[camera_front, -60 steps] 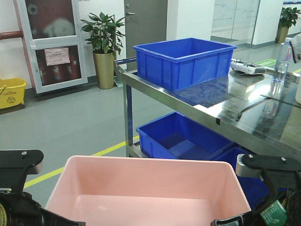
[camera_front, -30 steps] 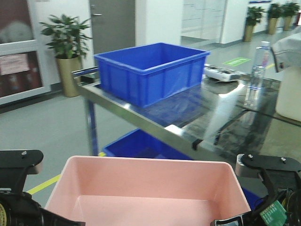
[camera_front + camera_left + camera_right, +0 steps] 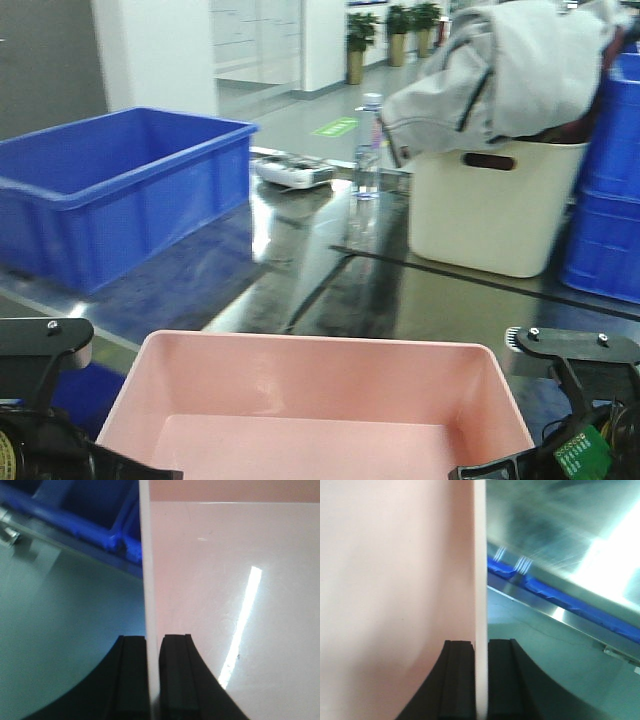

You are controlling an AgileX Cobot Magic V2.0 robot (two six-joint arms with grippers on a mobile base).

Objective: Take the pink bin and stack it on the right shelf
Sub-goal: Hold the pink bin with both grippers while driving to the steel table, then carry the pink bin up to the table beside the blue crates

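Left gripper (image 3: 152, 645) and right gripper (image 3: 480, 647) clamping the side walls of the pink bin (image 3: 320, 400)

Each is pinching a wall, one pad inside, one outside; the bin is hanging level at the near edge of the right shelf (image 3: 330, 275). Keeping both arms still and turning further right, past the gap between the blue crate (image 3: 110, 190) and the cream tub (image 3: 490, 210), is looking safest.

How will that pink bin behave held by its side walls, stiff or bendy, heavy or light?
Probably light: the pink bin looks empty. Its walls look thin where the left gripper and right gripper pinch them, so they may flex. The glossy plastic could slip.
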